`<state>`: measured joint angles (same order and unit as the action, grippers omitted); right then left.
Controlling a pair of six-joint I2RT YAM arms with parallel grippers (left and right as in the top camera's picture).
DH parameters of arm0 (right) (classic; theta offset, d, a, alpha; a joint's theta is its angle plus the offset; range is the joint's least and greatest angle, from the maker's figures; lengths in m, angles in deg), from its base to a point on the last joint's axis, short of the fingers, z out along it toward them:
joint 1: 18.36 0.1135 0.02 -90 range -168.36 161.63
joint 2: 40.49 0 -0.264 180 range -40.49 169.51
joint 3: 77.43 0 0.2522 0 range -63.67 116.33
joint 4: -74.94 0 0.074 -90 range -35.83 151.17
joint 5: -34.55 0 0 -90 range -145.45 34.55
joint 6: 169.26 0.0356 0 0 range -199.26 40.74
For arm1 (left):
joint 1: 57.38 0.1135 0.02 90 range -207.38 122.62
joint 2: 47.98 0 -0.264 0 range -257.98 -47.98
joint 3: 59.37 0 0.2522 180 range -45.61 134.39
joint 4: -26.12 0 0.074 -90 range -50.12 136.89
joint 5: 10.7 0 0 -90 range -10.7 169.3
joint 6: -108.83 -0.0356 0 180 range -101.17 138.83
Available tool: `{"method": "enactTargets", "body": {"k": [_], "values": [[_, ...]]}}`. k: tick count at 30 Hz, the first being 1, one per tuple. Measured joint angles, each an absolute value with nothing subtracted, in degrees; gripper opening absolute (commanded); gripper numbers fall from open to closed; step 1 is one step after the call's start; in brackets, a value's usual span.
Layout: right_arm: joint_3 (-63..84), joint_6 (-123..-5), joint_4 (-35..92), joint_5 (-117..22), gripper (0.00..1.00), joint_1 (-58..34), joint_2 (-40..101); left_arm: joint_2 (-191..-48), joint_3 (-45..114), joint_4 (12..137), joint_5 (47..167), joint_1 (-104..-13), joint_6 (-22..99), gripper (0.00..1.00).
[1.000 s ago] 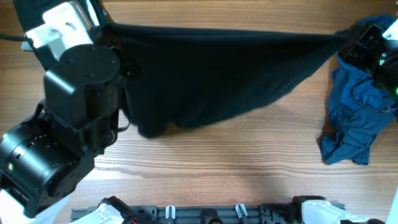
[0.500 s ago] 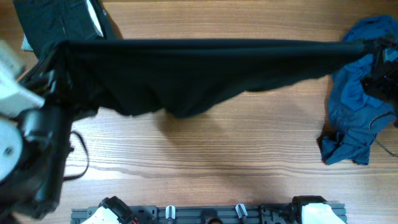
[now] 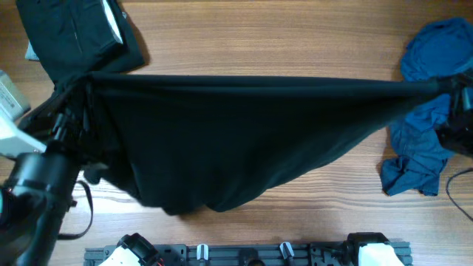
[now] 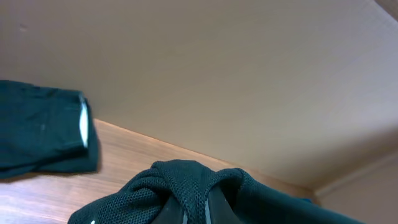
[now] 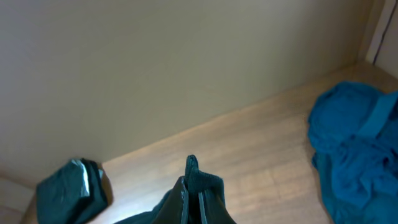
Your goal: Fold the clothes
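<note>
Black garment [image 3: 244,140] hung stretched across frame centre above the tabletop [image 3: 295,29], left tool [image 4: 194,208] and right tool [image 5: 191,198] each clamped on a top corner, presumably to spread it flat for folding; blue garment [image 3: 425,148] lay at right.

One stretched black garment [image 3: 244,144], one folded dark garment [image 3: 74,33], one crumpled blue garment [image 3: 421,151]
</note>
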<state>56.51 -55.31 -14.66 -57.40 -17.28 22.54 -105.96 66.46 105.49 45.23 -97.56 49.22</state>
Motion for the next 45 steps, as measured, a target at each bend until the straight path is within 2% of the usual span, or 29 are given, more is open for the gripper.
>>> {"method": "enactTargets", "body": {"k": [5,15,22,28,33,39,45], "values": [[56.73,-55.18,-11.58,-57.45,0.04,-17.28,25.88,-110.92,66.87,105.38,38.98,-97.54,49.77,0.04],[56.16,-53.65,-6.79,-58.96,0.04,-17.39,45.99,-130.07,66.9,98.71,28.62,-92.07,50.86,0.04],[55.72,-53.65,-7.58,-60.16,0.04,-17.39,45.0,-131.77,66.9,97.95,27.66,-91.22,50.84,0.04],[55.72,-53.89,-11.77,-61.16,0.04,-17.39,38.05,-125.28,66.9,101.99,26.37,-99.7,50.82,0.04],[55.96,-54.07,-17.22,-61.53,0.04,-17.44,30.05,-116.87,66.92,106.01,25.06,-111.61,50.88,0.04],[55.96,-54.09,-19.01,-61.56,0.04,-17.46,23.78,-114.64,66.92,106.52,20.88,-123.85,51.12,0.04],[56.62,-54.72,-12.95,-61.53,0.04,-17.44,23.48,-116.93,66.92,102.73,11.77,-124.27,51.3,0.04]]}}
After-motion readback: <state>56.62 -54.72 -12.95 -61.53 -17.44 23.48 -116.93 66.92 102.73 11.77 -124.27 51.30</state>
